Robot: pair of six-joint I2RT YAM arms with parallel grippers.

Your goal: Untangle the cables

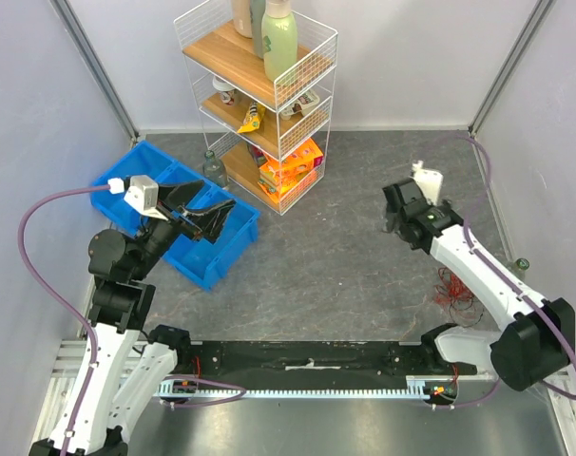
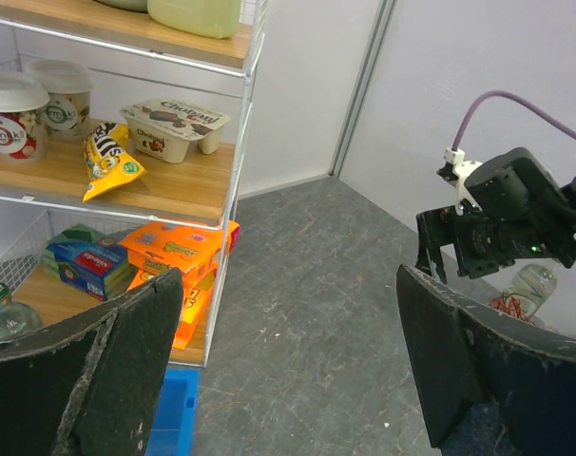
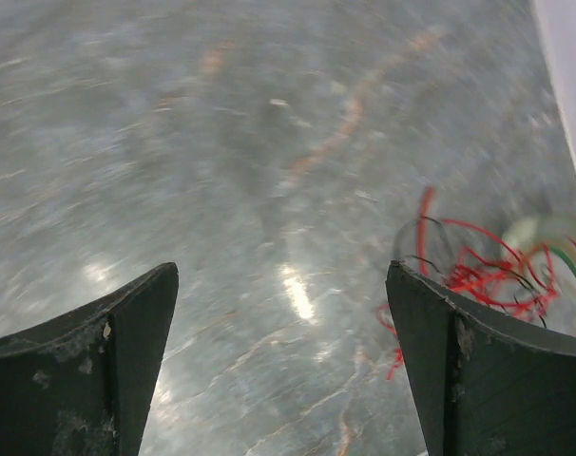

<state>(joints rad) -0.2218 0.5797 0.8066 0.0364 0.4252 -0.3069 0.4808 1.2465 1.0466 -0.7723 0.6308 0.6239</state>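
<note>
The cables (image 1: 454, 290) are a small tangle of thin red and black wires on the grey floor at the right, beside the right arm's forearm. They also show in the right wrist view (image 3: 488, 266), just beyond the right finger, and faintly in the left wrist view (image 2: 516, 302). My right gripper (image 1: 394, 217) is open and empty, held above bare floor left of and farther back than the tangle. My left gripper (image 1: 212, 217) is open and empty, raised over the blue bin (image 1: 207, 252) at the left, far from the cables.
A white wire shelf (image 1: 259, 95) with bottles, snack packs and orange boxes stands at the back centre. A clear bottle (image 1: 213, 166) stands beside it. Another clear bottle (image 1: 522, 268) lies by the right wall. Grey walls close in both sides.
</note>
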